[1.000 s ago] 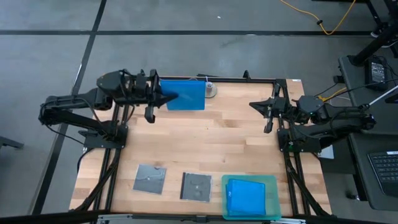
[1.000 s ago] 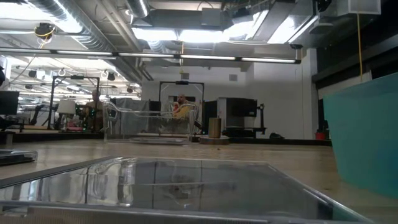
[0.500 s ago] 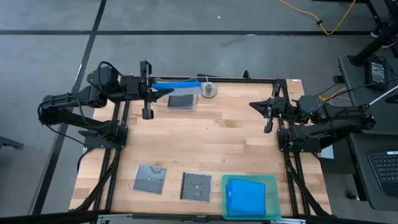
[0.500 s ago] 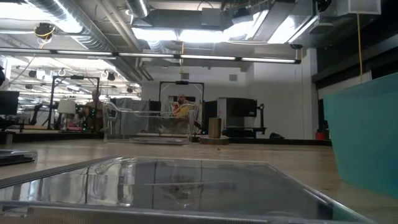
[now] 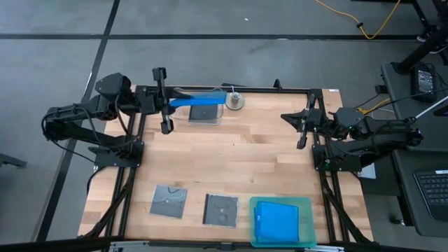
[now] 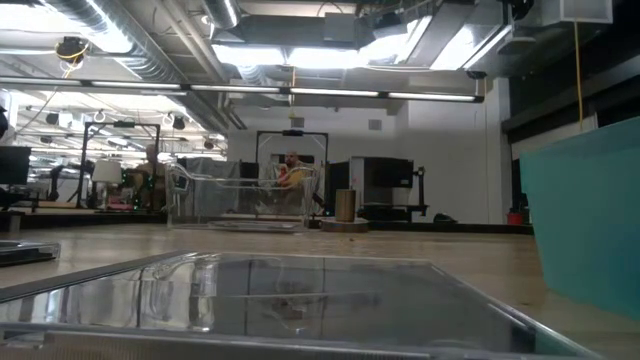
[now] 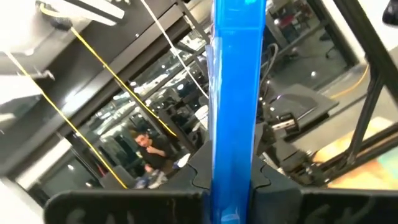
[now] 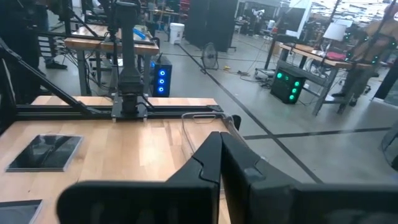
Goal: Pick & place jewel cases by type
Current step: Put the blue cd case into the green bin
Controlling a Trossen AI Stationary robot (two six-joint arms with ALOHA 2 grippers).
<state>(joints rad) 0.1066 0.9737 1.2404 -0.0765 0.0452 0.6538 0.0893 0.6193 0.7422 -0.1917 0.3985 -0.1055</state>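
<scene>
Sorting partly done: we hold one blue case edge-up at the table's far edge.

Our left gripper (image 5: pixel 173 103) clamps a blue jewel case (image 5: pixel 199 102) turned on its edge, hanging above the clear tub (image 5: pixel 206 114) at the back rim of the table (image 5: pixel 238 161); a grey-black case (image 5: pixel 205 113) already lies in that tub. Blue cases (image 5: pixel 276 221) sit stacked in the teal tray (image 5: pixel 304 204) at the front right. We judge three moves remain: the held blue case to the tray, and the two grey-black square cases (image 5: pixel 169 201) (image 5: pixel 221 209) at the front to the tub. The middle of the table lies open for the carry. Our right gripper (image 5: pixel 299 120) waits with fingers pressed together at the right edge, well apart from everything.
</scene>
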